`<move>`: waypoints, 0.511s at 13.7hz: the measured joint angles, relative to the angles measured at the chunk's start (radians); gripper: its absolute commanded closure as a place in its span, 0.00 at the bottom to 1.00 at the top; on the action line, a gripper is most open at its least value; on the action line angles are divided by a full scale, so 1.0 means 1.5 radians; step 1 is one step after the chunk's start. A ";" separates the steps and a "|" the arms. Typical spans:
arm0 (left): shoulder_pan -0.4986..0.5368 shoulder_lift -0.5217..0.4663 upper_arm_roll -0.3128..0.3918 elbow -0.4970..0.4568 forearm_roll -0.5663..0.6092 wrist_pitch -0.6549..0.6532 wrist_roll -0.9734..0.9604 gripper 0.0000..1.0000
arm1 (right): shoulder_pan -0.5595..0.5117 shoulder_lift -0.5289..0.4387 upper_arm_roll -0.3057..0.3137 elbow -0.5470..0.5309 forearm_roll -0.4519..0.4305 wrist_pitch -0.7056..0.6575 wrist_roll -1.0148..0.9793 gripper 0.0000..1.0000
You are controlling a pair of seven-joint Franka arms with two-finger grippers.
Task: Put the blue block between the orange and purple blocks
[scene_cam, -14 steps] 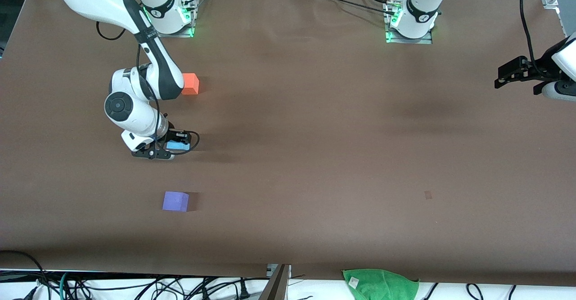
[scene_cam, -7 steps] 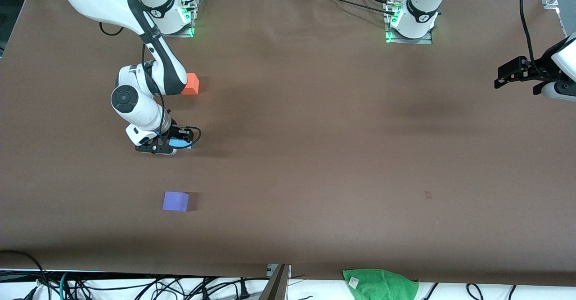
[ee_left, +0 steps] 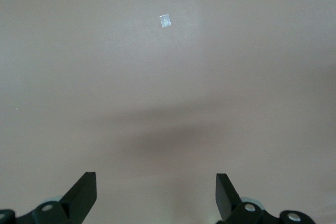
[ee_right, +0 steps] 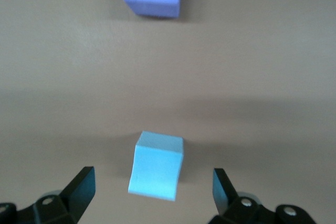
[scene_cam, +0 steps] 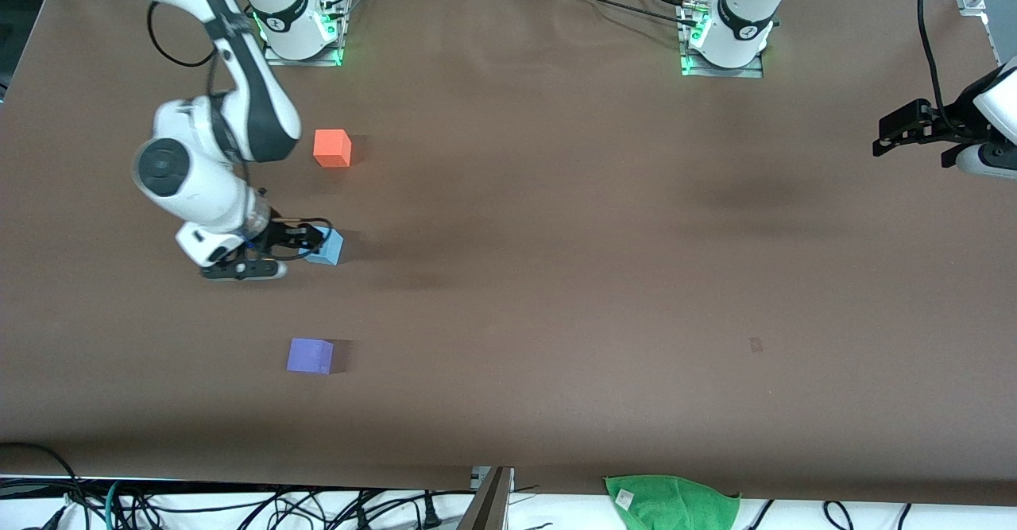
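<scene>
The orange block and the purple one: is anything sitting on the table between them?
Yes, the blue block sits between the orange block and the purple block, seen in the front view.

- Wide table under a matte brown cloth [scene_cam: 556,236]
- Small matte orange-red cube [scene_cam: 332,148]
- Sky-blue cube [scene_cam: 325,246], between the others
- Violet-purple cube [scene_cam: 310,355], nearest the camera

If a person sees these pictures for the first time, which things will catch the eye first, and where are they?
Three small cubes stand in a row toward the right arm's end of the brown table: the orange block farthest from the front camera, the blue block in the middle, the purple block nearest. The right gripper hangs open just beside the blue block, not holding it. The left gripper waits, open, at the left arm's end of the table.
</scene>
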 measured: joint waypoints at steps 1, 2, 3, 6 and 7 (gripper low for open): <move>0.000 0.000 0.000 0.000 0.000 0.000 0.000 0.00 | 0.000 -0.007 -0.008 0.042 0.000 -0.064 -0.018 0.01; 0.000 0.000 0.000 0.000 0.000 0.000 0.000 0.00 | 0.000 -0.010 -0.015 0.082 0.000 -0.121 -0.040 0.01; 0.000 0.000 0.000 0.000 0.000 0.000 0.000 0.00 | -0.001 -0.012 -0.023 0.114 0.000 -0.163 -0.056 0.01; 0.000 0.003 0.000 0.000 0.000 0.000 0.000 0.00 | -0.001 -0.012 -0.050 0.184 0.000 -0.256 -0.081 0.01; 0.000 0.004 0.000 0.000 0.000 0.000 0.000 0.00 | -0.001 -0.012 -0.057 0.208 0.000 -0.289 -0.088 0.01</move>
